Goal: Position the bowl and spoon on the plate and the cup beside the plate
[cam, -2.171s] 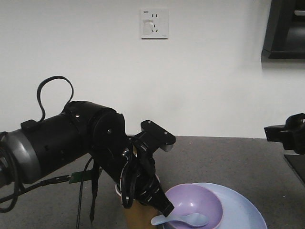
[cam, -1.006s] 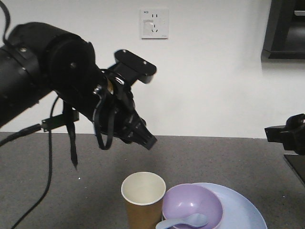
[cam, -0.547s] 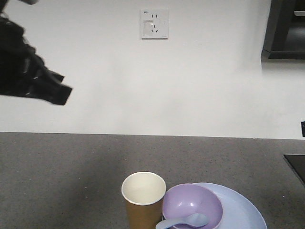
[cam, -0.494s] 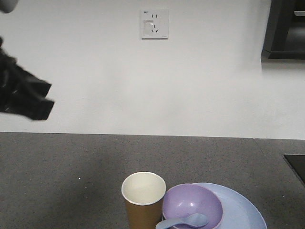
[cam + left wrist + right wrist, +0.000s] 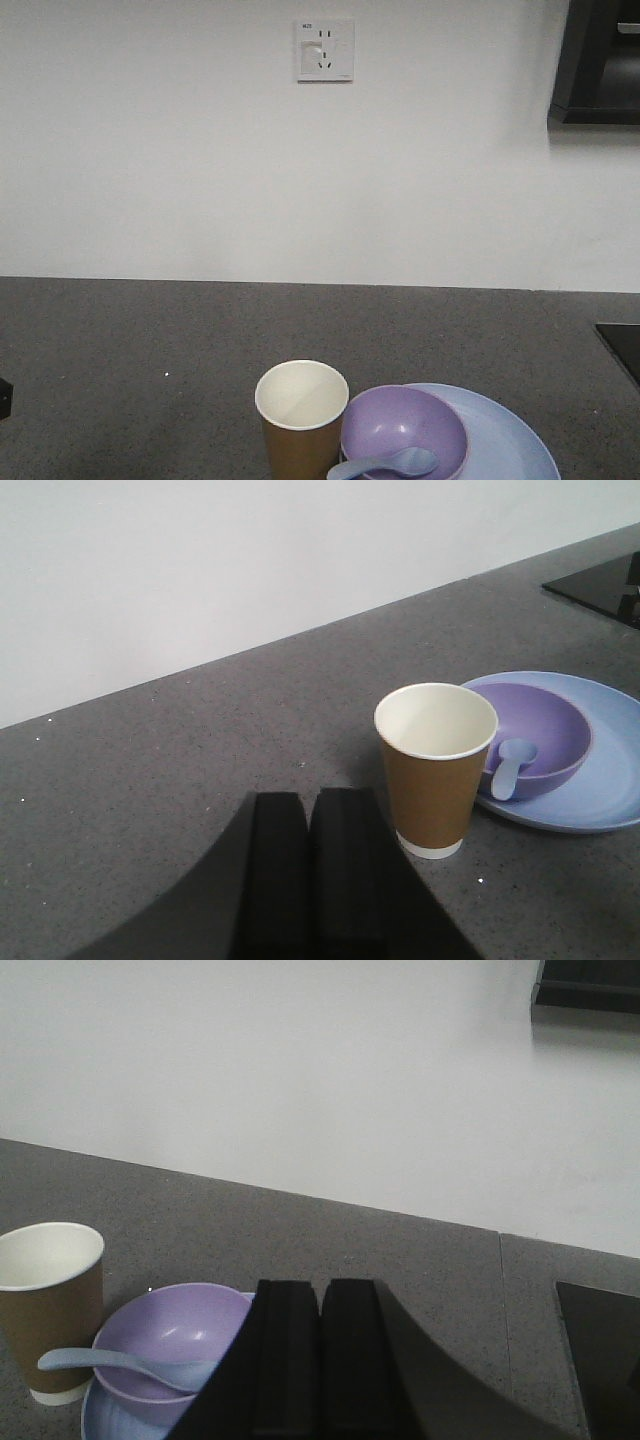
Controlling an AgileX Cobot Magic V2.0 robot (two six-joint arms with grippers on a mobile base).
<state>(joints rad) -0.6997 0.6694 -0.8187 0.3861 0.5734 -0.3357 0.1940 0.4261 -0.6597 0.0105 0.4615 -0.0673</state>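
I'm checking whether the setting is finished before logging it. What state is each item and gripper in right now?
cup: upright, empty, standing on the counter beside the plate, not held.
bowl: upright on the plate, holding the spoon.
spoon: scoop in the bowl, handle resting over the rim.
plate: flat on the counter, carrying the bowl.
left gripper: shut, empty, apart from the cup.
right gripper: shut, empty.
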